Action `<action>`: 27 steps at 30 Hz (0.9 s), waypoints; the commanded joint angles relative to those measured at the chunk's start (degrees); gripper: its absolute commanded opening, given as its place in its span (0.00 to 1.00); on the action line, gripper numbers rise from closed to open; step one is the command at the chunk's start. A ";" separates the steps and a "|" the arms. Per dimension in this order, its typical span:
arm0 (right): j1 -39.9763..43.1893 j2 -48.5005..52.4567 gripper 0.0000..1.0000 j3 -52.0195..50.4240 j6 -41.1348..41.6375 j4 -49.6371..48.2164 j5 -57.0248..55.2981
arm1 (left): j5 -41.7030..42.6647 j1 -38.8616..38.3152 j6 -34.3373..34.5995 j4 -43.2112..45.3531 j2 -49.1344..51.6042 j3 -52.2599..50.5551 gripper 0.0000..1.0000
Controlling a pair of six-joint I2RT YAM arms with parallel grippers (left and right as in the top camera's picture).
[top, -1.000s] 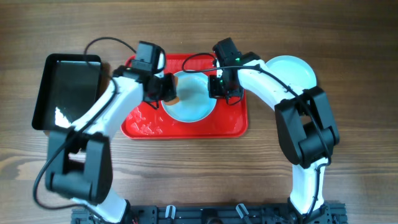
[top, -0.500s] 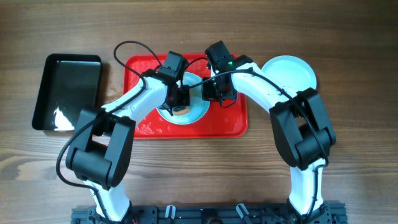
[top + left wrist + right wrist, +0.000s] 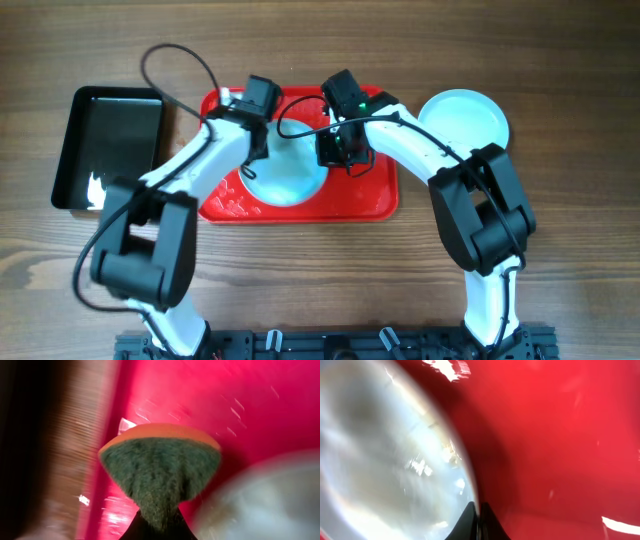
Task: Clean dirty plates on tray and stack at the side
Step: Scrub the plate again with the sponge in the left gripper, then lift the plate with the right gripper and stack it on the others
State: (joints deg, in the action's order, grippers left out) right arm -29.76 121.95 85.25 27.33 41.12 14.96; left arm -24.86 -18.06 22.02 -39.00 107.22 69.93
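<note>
A pale blue-white plate [image 3: 290, 175] lies on the red tray [image 3: 300, 208]. My right gripper [image 3: 335, 150] is shut on the plate's right rim; in the right wrist view its jaws [image 3: 477, 515] pinch the edge of the plate [image 3: 385, 460] over the tray [image 3: 560, 450]. My left gripper [image 3: 252, 155] is at the plate's upper left edge. It is shut [image 3: 157, 527] on a green and orange sponge [image 3: 160, 470] above the tray's left part [image 3: 210, 405]. The blurred plate [image 3: 260, 500] lies to its right. Another plate [image 3: 465, 120] rests on the table, right of the tray.
A black rectangular tray [image 3: 110, 145] sits on the wooden table left of the red tray. A black cable [image 3: 175, 60] loops above the left arm. Both arms cross over the red tray's upper half.
My left gripper with the sponge swept onto the plate's middle, then back to its upper left edge. The right gripper stayed on the rim, shifting slightly left.
</note>
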 commanded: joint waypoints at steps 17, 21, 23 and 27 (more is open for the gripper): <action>0.90 2.34 0.04 -0.63 -0.20 0.02 -2.89 | 28.11 -0.52 0.76 2.93 3.54 0.31 0.04; 0.90 2.34 0.04 -0.63 -0.37 0.52 -2.89 | 7.91 1.38 0.74 2.49 3.58 -2.01 0.04; 0.90 2.34 0.04 -0.63 -0.44 0.50 -3.52 | 1.90 2.21 0.76 1.92 2.78 -1.99 0.04; 0.92 2.27 0.04 0.39 -0.59 1.44 -6.34 | 0.57 2.27 3.23 1.92 -9.25 -1.99 0.04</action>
State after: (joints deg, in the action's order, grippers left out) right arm -29.95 122.04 85.25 27.20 40.42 14.59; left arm -14.52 -17.61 23.03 -36.91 108.31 68.55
